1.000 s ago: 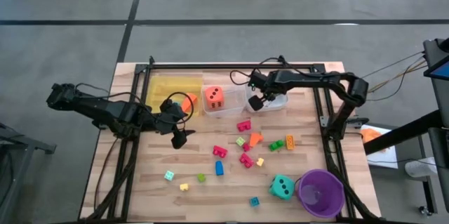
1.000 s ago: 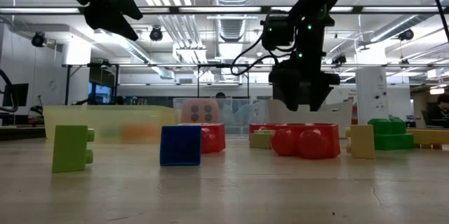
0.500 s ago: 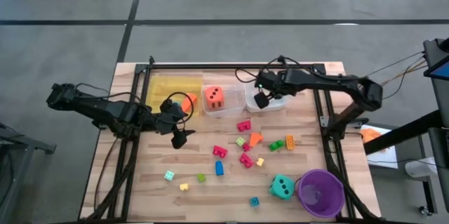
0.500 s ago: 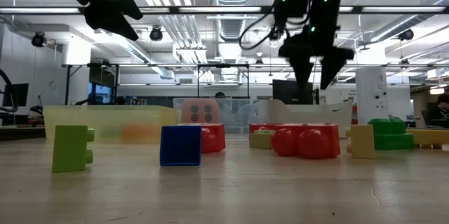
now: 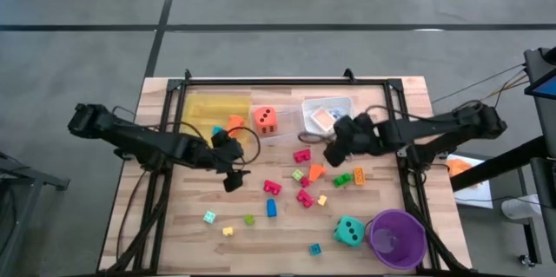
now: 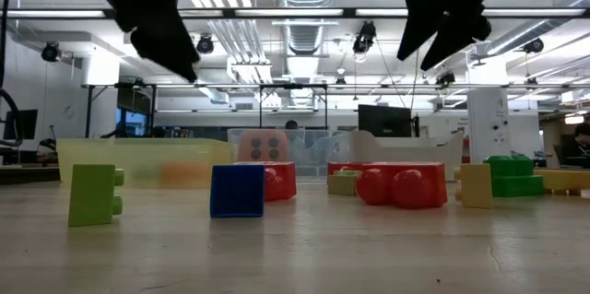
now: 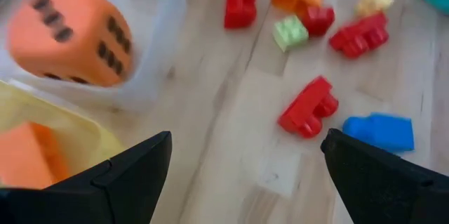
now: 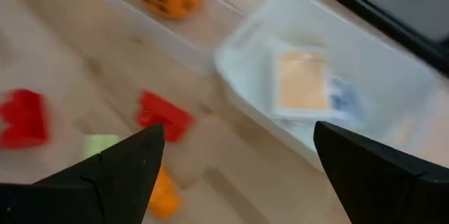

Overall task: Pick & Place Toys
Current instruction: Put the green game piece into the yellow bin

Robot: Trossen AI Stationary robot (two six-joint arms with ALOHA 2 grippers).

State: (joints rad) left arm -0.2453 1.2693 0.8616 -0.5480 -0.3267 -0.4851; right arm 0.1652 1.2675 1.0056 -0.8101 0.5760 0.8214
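Both arms hang over the middle of the table with their jaws spread wide and nothing between them. In the high view the left gripper (image 5: 232, 178) sits at about 9 o'clock from the loose toys, and the right gripper (image 5: 334, 151) at about 1 o'clock from them, just off the near edge of the white tray (image 5: 306, 105).

The likeliest next pick for the left arm, as I judge it, is the red block (image 7: 309, 107). In the left wrist view it lies ahead of the open fingers and nearer one of them than the other, with its long axis running slantwise across the gap, so the wrist would need a turn to close across the short side. The blue block (image 7: 378, 130) lies just beside it, close enough to be nudged.

For the right arm, a pink block (image 5: 301, 155) lies at about 9 o'clock from its jaws, nearer to it than to the left arm. The orange block (image 5: 315, 171) and pale green block (image 5: 298, 174) sit at about 7 o'clock, touching or nearly so.

The orange die (image 5: 265, 121) already sits in the clear tray (image 5: 291, 134); the teal die (image 5: 349, 231) is well apart, by the purple cup (image 5: 397, 238)
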